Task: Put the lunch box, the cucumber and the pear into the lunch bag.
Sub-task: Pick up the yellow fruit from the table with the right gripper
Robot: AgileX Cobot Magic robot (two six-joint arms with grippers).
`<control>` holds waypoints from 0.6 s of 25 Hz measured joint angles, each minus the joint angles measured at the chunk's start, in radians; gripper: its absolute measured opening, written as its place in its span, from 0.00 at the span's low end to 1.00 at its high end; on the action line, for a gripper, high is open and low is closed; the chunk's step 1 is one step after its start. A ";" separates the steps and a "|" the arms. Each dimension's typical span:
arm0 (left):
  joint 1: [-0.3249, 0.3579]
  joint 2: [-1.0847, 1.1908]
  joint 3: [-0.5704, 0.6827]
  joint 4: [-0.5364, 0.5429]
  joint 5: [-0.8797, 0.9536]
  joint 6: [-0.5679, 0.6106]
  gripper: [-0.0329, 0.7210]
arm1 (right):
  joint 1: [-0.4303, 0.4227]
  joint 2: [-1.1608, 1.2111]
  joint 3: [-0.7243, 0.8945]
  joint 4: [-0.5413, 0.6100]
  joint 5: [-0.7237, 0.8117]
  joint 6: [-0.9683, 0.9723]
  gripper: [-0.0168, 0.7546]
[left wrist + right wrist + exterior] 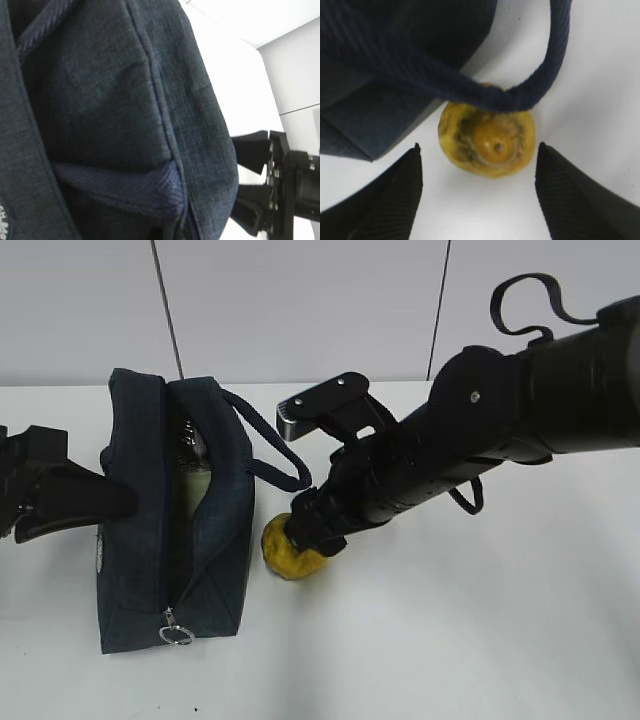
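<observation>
The navy lunch bag stands at the left with its top zipper open. Through the opening a pale green piece of the lunch box shows. A dark piece, likely the cucumber, shows above it. The yellow pear lies on the table against the bag's right side. My right gripper hangs over it, open. In the right wrist view the pear sits just beyond the two fingertips, and the bag's handle crosses its far side. My left gripper is shut at the bag's left wall, where a fold of the lunch bag is bunched.
The white table stretches to the right and front of the bag. The zipper's metal ring pull hangs at the bag's near end. A grey wall stands behind. The right arm's black body shows past the bag in the left wrist view.
</observation>
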 joint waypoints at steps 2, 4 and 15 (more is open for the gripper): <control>0.000 0.000 0.000 0.000 0.000 0.000 0.02 | 0.000 0.017 -0.031 0.006 -0.012 0.000 0.73; 0.000 0.000 0.000 0.000 0.000 0.000 0.02 | 0.000 0.040 -0.058 0.010 -0.013 -0.001 0.73; 0.000 0.000 0.000 0.000 0.003 0.000 0.02 | 0.000 0.156 -0.135 0.012 -0.011 -0.001 0.70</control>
